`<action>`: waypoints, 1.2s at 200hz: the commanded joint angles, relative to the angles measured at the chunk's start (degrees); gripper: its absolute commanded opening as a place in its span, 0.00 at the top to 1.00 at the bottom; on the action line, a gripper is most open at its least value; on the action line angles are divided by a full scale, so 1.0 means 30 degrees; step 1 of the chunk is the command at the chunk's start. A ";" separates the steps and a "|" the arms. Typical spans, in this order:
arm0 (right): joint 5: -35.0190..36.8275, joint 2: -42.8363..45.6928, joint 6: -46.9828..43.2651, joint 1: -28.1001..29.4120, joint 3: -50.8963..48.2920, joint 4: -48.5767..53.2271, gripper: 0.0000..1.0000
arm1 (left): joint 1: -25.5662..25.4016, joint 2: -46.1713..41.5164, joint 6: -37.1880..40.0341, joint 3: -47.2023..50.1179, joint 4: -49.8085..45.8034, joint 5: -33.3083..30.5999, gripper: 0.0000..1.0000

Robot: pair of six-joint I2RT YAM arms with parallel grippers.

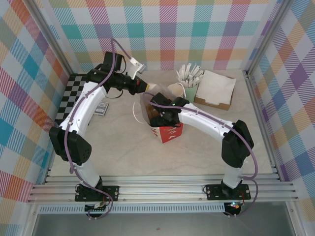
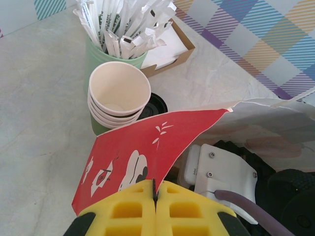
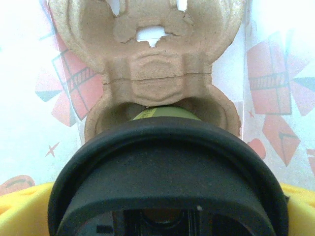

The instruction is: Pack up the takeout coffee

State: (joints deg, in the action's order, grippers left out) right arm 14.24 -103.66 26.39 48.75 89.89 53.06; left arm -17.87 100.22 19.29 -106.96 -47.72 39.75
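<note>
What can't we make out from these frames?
- Right wrist: takeout coffee wall is mostly hidden behind its own lid; seating in the cardboard carrier is unclear.
- Right wrist: right end effector fingers are cut off at the bottom corners; gripping or not, cannot tell.
- Top external: bag interior is blocked by the right arm.
- Left wrist: black lid is half hidden behind the stacked cups.

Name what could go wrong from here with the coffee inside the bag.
1. The takeout coffee is at a pocket of the pulp carrier; whether it is seated is unclear, so it might tip.
2. The left gripper has its jaws shut on just the edge of the paper bag; a slip could collapse the mouth.
3. The stacked cups stand close beside the bag and could get knocked.
</note>
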 commanded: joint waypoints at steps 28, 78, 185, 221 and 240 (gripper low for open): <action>-0.0250 0.0710 0.0154 0.0075 -0.0387 0.0128 0.00 | -0.0094 0.0090 0.0250 -0.0132 0.0350 -0.0094 1.00; -0.0264 0.0945 0.0227 0.0068 -0.0230 0.0187 0.00 | -0.0101 0.0160 0.0301 -0.0176 0.0179 -0.0098 1.00; -0.0430 0.1456 0.0456 0.0071 0.0967 0.0908 0.00 | -0.0108 0.0308 0.0455 -0.0471 -0.0134 0.0006 1.00; 0.0021 0.1633 0.0391 0.0083 0.1323 0.0914 0.00 | -0.0107 0.0270 0.0515 -0.0449 -0.0249 -0.0036 1.00; 0.0160 0.1643 0.0293 0.0098 0.1520 0.0880 0.00 | -0.0108 0.0263 0.0516 -0.0441 -0.0252 -0.0036 1.00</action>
State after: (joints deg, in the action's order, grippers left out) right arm 13.78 -101.14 26.63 48.77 92.27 54.54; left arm -17.87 100.71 19.77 -106.96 -48.05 39.48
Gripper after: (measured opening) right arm 0.998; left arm 0.058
